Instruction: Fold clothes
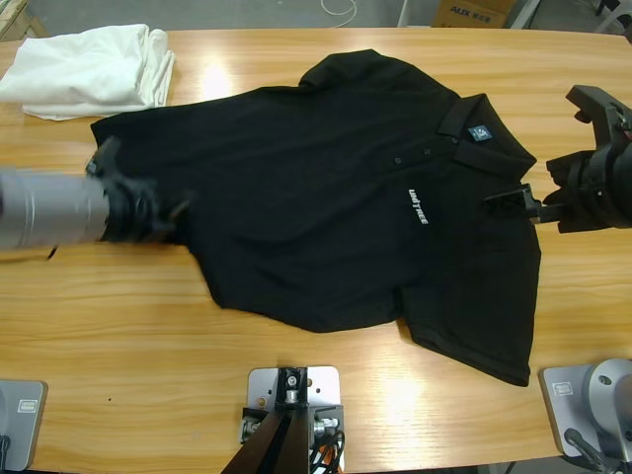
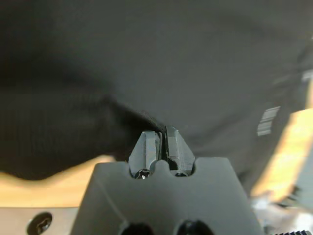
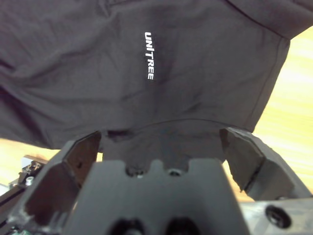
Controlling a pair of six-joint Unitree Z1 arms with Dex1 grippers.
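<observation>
The black polo shirt (image 1: 326, 197) lies spread on the wooden table (image 1: 148, 375), collar and blue-grey neck label (image 1: 481, 132) to the right and hem to the left. White "UNITREE" lettering (image 1: 416, 208) shows on the chest, and again as the lettering (image 3: 149, 56) in the right wrist view. My left gripper (image 1: 166, 213) comes in from the left and is shut on the shirt's hem, with a ridge of the shirt (image 2: 122, 73) pinched at its tips (image 2: 162, 139). My right gripper (image 1: 541, 173) stands open at the shirt's shoulder edge, the fabric edge (image 3: 161, 125) lying between its spread fingers.
A folded white cloth (image 1: 94, 69) lies at the table's far left corner, just beyond the shirt's hem. A cardboard box (image 1: 474, 12) stands past the table's far edge. Bare wood runs along the near side below the shirt.
</observation>
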